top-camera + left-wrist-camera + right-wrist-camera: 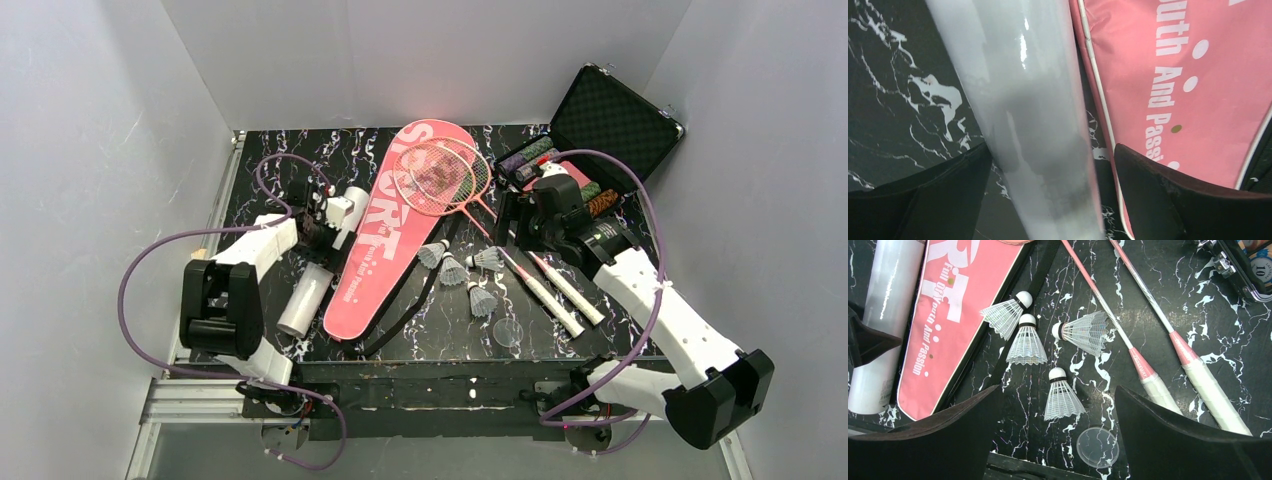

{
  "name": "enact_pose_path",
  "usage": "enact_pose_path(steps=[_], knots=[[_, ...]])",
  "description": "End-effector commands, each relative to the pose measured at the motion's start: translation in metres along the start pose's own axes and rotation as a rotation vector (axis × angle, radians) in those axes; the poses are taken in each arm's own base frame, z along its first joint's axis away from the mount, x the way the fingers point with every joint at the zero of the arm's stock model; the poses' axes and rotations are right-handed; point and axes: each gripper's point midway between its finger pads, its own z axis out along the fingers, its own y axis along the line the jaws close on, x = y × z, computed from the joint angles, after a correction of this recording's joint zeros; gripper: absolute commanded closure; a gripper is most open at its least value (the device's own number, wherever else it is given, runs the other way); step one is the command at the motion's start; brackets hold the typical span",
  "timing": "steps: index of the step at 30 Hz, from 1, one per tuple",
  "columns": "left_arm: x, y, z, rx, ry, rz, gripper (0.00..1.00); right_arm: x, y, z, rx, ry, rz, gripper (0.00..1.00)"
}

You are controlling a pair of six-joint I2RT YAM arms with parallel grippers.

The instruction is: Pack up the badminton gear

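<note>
Tube (pixel 1033 125): flat beside racket bag (pixel 385 250), contents unseen.
Left gripper (pixel 1050 150): released, astride tube.
Right gripper (pixel 1058 388): released, over loose shuttlecocks (pixel 1025 342).
Rackets (pixel 440 180): heads atop racket bag.
Black case (pixel 620 120): open, chip rolls (pixel 530 155) inside.

White arm shells (pixel 680 315), blk joints (pixel 215 300), purple cables (pixel 121 295); L hand (pixel 1053 150), R hand (pixel 1058 387) blk.
</note>
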Motion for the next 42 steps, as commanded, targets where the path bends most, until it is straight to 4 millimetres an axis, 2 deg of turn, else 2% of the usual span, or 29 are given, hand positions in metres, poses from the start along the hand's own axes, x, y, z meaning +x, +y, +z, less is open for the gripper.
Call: enact_pose_path(steps=[1,6,8,10,13,17,22,25,31,38,42], knots=[[-0.019,-0.001,0.004,0.035,-0.051,0.112,0.15,-0.007,0.011,0.003,-0.035,-0.007,-0.010,0.09],[-0.006,0.002,0.011,0.018,-0.018,0.148,0.50,-0.003,0.021,0.018,-0.034,0.038,-0.052,0.10],[-0.004,0.003,0.006,0.002,-0.032,0.158,0.61,0.001,0.029,0.027,-0.034,0.059,-0.086,0.10],[-0.005,0.002,-0.003,-0.011,-0.054,0.174,0.68,0.006,0.039,0.036,-0.033,0.078,-0.127,0.10],[-0.009,0.002,-0.026,-0.038,-0.095,0.207,0.68,0.012,0.057,0.050,-0.023,0.094,-0.203,0.10],[-0.014,0.001,-0.065,-0.081,-0.145,0.259,0.68,0.020,0.074,0.070,0.002,0.113,-0.298,0.11],[-0.008,-0.012,-0.098,-0.080,-0.197,0.271,0.68,0.028,0.091,0.093,-0.012,0.121,-0.361,0.15],[-0.002,-0.026,-0.108,-0.036,-0.228,0.270,0.68,0.037,0.100,0.106,-0.021,0.130,-0.395,0.17],[0.010,-0.044,-0.120,0.006,-0.281,0.302,0.68,0.049,0.103,0.131,-0.001,0.137,-0.435,0.20],[0.021,-0.038,-0.118,-0.015,-0.262,0.284,0.68,0.055,0.100,0.157,0.043,0.132,-0.442,0.25],[0.018,-0.035,-0.121,-0.013,-0.269,0.272,0.68,0.058,0.099,0.170,0.060,0.129,-0.438,0.33]])
